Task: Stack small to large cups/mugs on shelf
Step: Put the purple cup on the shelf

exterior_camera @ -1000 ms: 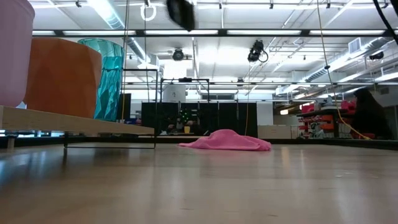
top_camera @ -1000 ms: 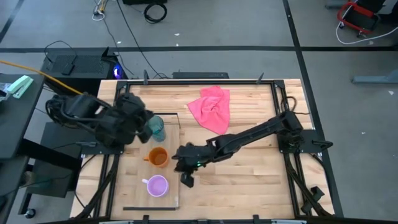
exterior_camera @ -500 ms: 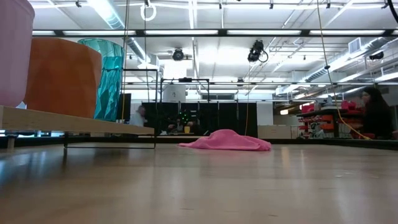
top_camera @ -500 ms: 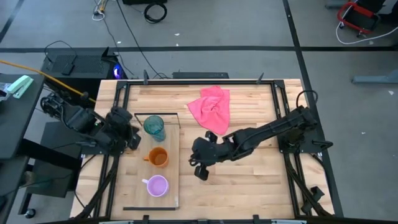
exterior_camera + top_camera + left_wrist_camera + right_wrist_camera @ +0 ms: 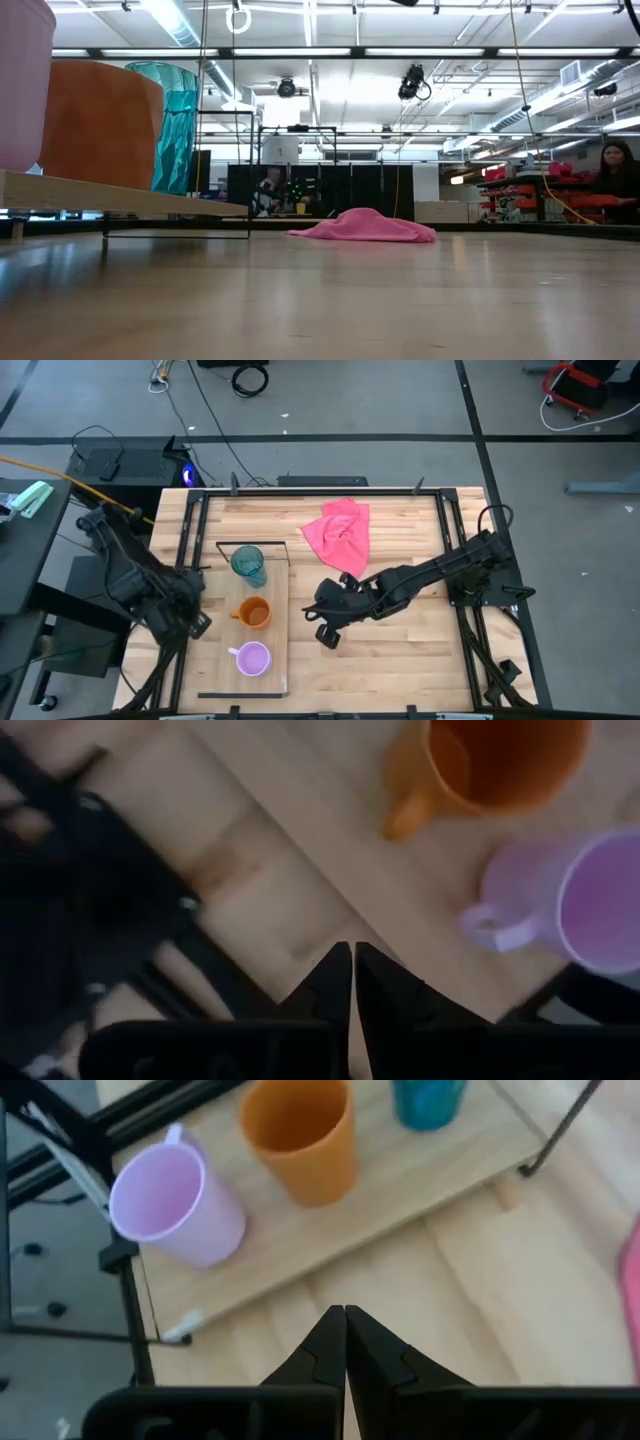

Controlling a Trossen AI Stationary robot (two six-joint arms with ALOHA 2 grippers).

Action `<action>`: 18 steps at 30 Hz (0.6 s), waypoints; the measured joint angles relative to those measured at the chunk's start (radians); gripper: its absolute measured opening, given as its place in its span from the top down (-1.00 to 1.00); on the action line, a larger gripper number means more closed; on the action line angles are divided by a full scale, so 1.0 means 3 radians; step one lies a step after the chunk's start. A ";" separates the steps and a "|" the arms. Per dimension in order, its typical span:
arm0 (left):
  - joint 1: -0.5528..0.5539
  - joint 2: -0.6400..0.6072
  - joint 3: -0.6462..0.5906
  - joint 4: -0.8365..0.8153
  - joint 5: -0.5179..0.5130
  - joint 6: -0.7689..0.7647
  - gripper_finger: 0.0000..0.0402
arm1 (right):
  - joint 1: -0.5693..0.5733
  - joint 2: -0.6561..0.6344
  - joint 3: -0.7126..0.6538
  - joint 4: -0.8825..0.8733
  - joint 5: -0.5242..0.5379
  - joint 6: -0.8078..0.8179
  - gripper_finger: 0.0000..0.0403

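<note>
We are counting three vessels standing in a row on the long light-wood plank shelf point(image 5: 278, 622): one tall translucent teal tumbler point(image 5: 248, 564) with a faceted wall, one smooth matte orange mug point(image 5: 254, 612) with a small handle, and one glossy lilac-purple mug point(image 5: 250, 658) with a looped handle. The tumbler is standing at the end with the thin black wire frame point(image 5: 252, 544), the orange mug in the middle, the lilac mug nearest the other end. None is nested in another; each is sitting apart from its neighbour.

Our left gripper point(image 5: 190, 622) is hanging over the table's left edge, off the shelf, with the orange mug just beside it and the lilac mug near it. Its two dark fingers point(image 5: 335, 982) are pressed together with nothing between them.

Our right gripper point(image 5: 326, 632) is hovering over the slatted wooden tabletop point(image 5: 400, 650), on the side of the shelf away from the left gripper, the lilac and orange mugs lying ahead of its tips. Its fingers point(image 5: 330, 1342) are likewise closed tip to tip on nothing.

One crumpled pink cloth point(image 5: 340, 532) is lying on the tabletop, well apart from the left gripper but near the right one.
</note>
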 joint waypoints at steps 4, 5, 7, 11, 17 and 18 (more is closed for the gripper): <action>-0.0147 0.0004 -0.0426 0.0714 0.0002 -0.0038 0.91 | 0.0054 0.0126 0.0000 0.0061 -0.0110 -0.0033 0.95; -0.0172 0.0004 -0.0540 0.0886 -0.0001 -0.0010 0.92 | 0.0067 0.0163 0.0000 0.0099 -0.0135 -0.0022 0.95; -0.0177 0.0005 -0.0744 0.1167 0.0000 0.0005 0.93 | 0.0080 0.0222 0.0000 0.0198 -0.0144 -0.0013 0.95; -0.0176 0.0003 -0.1011 0.1468 -0.0043 -0.0072 0.94 | 0.0076 0.0278 0.0000 0.0335 -0.0145 0.0041 0.96; -0.0174 0.0001 -0.1234 0.1745 -0.0263 -0.0164 0.91 | 0.0070 0.0280 0.0000 0.0326 -0.0143 0.0090 0.96; -0.0174 0.0001 -0.1266 0.1826 -0.0263 -0.0156 0.91 | 0.0072 0.0280 0.0000 0.0323 -0.0143 0.0090 0.96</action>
